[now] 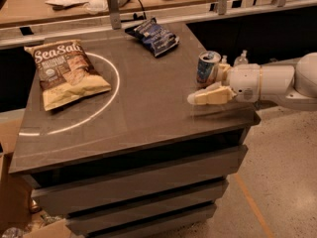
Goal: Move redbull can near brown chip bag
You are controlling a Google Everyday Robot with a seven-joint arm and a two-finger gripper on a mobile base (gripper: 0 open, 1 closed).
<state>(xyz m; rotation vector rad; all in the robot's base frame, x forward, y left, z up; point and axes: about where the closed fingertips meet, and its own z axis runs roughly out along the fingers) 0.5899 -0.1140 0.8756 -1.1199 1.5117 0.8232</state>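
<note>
The redbull can (207, 67), blue and silver with a silver top, stands upright near the right edge of the grey table (148, 108). My gripper (204, 86) reaches in from the right and is open around the can. Its near finger (210, 96) lies in front of the can, and the far finger is partly hidden behind it. The brown chip bag (65, 72), with white "Sea Salt" lettering, lies flat at the table's far left, inside a white circle drawn on the top.
A smaller dark blue bag (153, 36) lies at the table's back middle. A counter with clutter and metal posts (113, 6) runs behind the table. Drawers sit under the tabletop, and a cardboard box (12, 192) stands at the lower left.
</note>
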